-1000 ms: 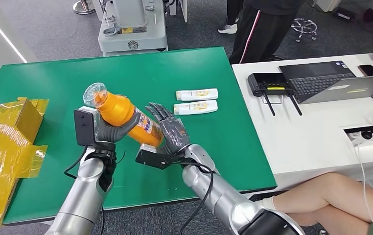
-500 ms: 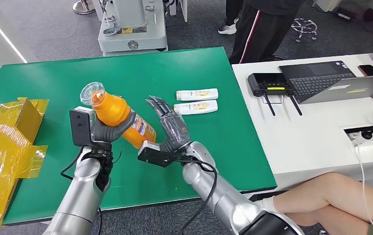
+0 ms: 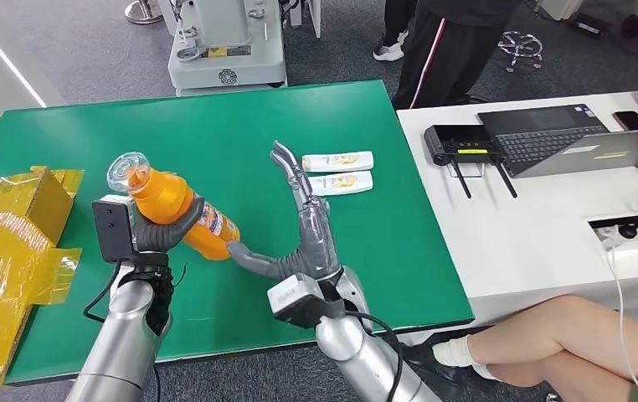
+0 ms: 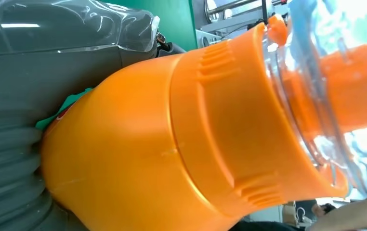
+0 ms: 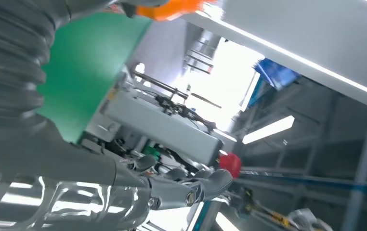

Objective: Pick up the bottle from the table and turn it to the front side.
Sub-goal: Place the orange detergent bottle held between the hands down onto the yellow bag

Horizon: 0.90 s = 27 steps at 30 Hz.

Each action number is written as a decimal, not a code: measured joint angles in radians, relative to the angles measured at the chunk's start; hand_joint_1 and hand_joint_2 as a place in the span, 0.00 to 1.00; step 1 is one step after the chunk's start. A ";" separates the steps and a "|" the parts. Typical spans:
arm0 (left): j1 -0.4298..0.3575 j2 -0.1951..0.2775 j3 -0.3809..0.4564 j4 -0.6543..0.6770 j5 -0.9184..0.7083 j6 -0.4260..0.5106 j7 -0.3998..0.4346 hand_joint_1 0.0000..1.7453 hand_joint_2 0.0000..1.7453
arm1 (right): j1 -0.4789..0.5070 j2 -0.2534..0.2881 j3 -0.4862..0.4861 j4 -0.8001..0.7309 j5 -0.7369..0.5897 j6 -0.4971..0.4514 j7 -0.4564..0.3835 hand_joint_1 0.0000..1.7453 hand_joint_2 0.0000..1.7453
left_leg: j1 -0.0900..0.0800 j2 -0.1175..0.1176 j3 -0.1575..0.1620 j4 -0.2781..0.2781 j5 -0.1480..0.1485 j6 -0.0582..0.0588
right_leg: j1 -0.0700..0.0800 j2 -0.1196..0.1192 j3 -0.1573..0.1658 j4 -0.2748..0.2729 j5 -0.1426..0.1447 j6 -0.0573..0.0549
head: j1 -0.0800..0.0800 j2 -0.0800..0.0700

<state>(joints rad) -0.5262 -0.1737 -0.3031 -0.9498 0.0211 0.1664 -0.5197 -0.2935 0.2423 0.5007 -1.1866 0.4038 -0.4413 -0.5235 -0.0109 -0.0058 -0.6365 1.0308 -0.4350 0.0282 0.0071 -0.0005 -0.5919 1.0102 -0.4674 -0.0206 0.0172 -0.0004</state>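
**Orange bottle aloft in left hand**

Orange bottle (image 3: pixel 173 208) lifted above the near-left part of the green table (image 3: pixel 215 126), tilted, clear cap (image 3: pixel 126 170) up and to the far left. Gripped round the middle by the left hand (image 3: pixel 163 234) — fingers curled about the body, label facing right. Just to the right, the right hand (image 3: pixel 299 239) spread wide, holding nothing — thumb tip reaching to the bottle's lower end. Farther right, two white tubes (image 3: pixel 336 172) lying side by side. Yellow-taped cardboard (image 3: pixel 14 243) at the left edge.
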 joint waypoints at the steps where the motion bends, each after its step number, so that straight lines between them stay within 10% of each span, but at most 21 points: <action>1: 0.002 0.004 0.003 -0.003 -0.001 0.005 0.000 1.00 1.00 | 0.016 -0.006 0.011 -0.041 -0.019 0.002 -0.007 0.00 1.00 | 0.000 0.000 0.000 0.000 0.000 0.000 | 0.000 0.000 0.000 0.000 0.000 0.000 | 0.000 0.000; 12: -0.065 0.123 0.056 -0.137 -0.187 0.054 0.052 1.00 1.00 | 0.153 -0.041 0.112 -0.279 -0.104 0.040 -0.063 0.00 1.00 | 0.002 0.002 0.000 0.000 0.001 -0.001 | 0.001 0.002 -0.001 0.000 0.001 -0.001 | 0.000 0.000; 27: -0.234 0.437 0.033 -0.104 -0.626 -0.058 -0.037 1.00 1.00 | 0.178 -0.050 0.112 -0.294 -0.142 0.072 -0.068 0.00 1.00 | 0.002 0.006 0.000 0.000 0.001 -0.002 | 0.002 0.006 -0.002 0.001 0.001 -0.003 | 0.000 0.000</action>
<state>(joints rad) -0.7605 0.2635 -0.2698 -1.0537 -0.6049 0.1088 -0.5562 -0.1153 0.1926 0.6130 -1.4805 0.2615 -0.3694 -0.5919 -0.0084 0.0003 -0.6363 1.0303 -0.4342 0.0260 0.0094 0.0057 -0.5935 1.0113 -0.4664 -0.0233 0.0176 -0.0004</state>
